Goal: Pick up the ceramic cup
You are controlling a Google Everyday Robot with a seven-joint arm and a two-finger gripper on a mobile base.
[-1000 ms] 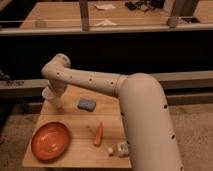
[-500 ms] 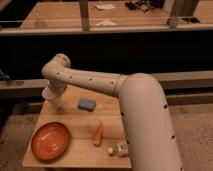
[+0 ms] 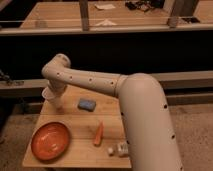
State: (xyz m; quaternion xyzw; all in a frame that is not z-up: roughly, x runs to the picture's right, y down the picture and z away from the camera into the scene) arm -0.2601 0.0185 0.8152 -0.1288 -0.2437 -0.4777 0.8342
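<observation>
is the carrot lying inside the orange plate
No. The carrot lies on the bare table to the right of the orange plate, while the claw is at the ceramic cup at the table's back left.

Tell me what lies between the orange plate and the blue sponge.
Bare tabletop only, in the camera view, between the orange plate and blue sponge. The gripper hangs at the ceramic cup, far-left.

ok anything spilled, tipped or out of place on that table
A small white bottle lies on its side at the table's front right. The orange plate, blue sponge and carrot lie flat on the wooden table. The gripper is at the far left corner by the ceramic cup.
</observation>
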